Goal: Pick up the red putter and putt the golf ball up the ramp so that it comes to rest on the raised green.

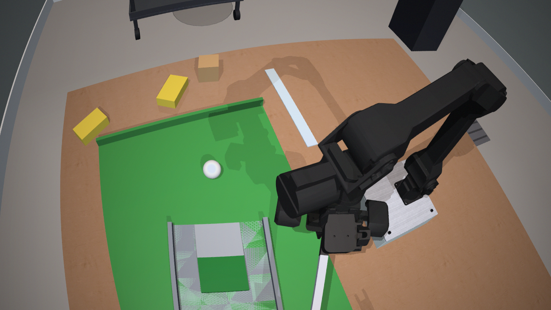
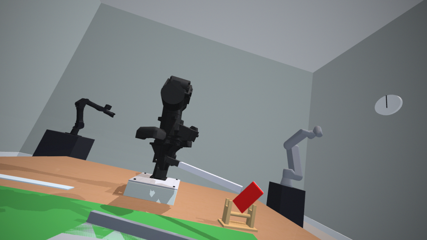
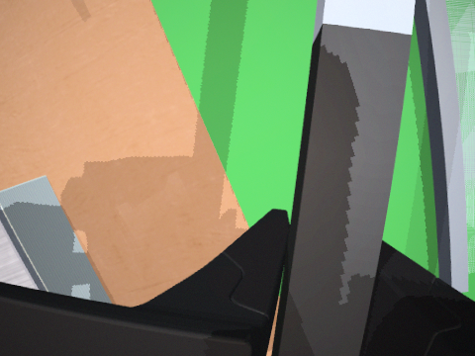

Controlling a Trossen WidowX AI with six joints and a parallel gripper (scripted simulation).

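My gripper (image 2: 164,158) (image 3: 307,228) is shut on the putter's dark grip (image 3: 346,148). In the top view its fingers are hidden under the arm. The putter's pale shaft (image 1: 320,281) (image 2: 210,176) points toward the bottom edge of the top view. Its red head (image 2: 247,197) is tilted and appears just above the wooden stand in the exterior view; it is outside the top view. The white golf ball (image 1: 212,169) rests on the green mat (image 1: 146,184), away from the putter. The grey ramp (image 1: 219,240) leads to the dark raised green (image 1: 223,273).
Grey rails (image 1: 272,258) (image 2: 134,225) flank the ramp. The wooden stand (image 2: 239,228) holds nothing. A green wall (image 1: 181,123) edges the mat's far end. Beyond it lie two yellow blocks (image 1: 172,89) (image 1: 90,124) and a tan cube (image 1: 208,73). A pale strip (image 1: 292,110) lies beside the mat.
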